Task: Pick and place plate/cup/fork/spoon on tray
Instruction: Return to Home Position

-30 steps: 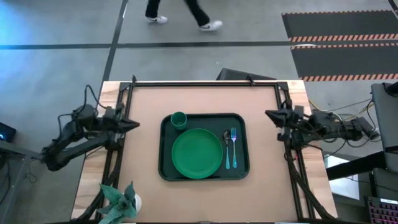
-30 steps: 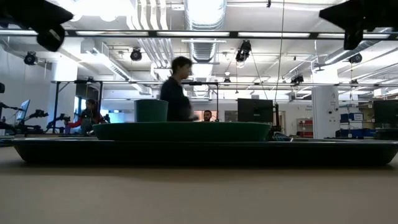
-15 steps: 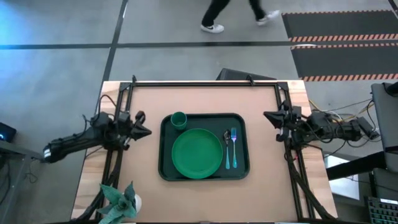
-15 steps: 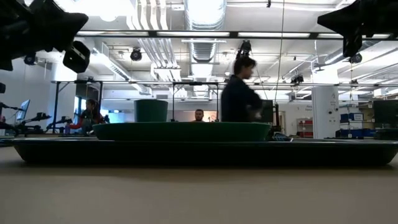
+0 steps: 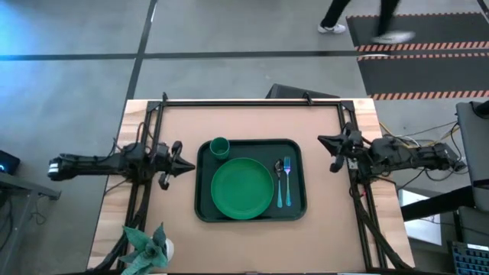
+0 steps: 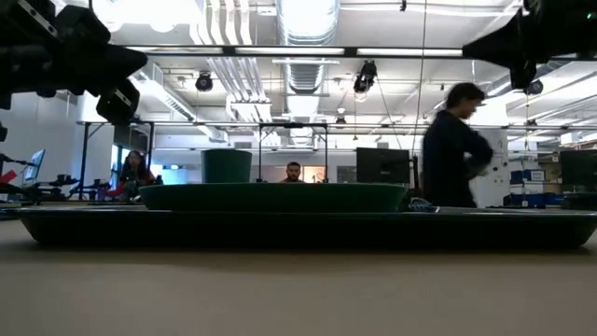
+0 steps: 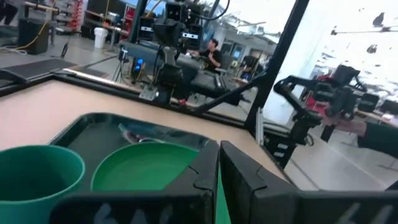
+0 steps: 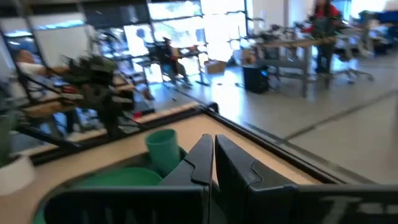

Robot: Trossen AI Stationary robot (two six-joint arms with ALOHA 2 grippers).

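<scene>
High view: the left hand [image 5: 183,164], fingers together and empty, hovers just off the tray's [image 5: 205,210] left rim, nearest the cup [image 5: 219,147]. Across the counter [image 5: 252,122] the right hand [image 5: 327,142], also pinched together, sits nearer the fork [image 5: 287,177] and spoon [image 5: 279,180], lying lengthwise beside the plate [image 5: 242,187] on the tray.

No legible text, label or number anywhere

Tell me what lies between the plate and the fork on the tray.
The spoon lies between the plate and the fork, all on the tray; the high view shows it.
</scene>
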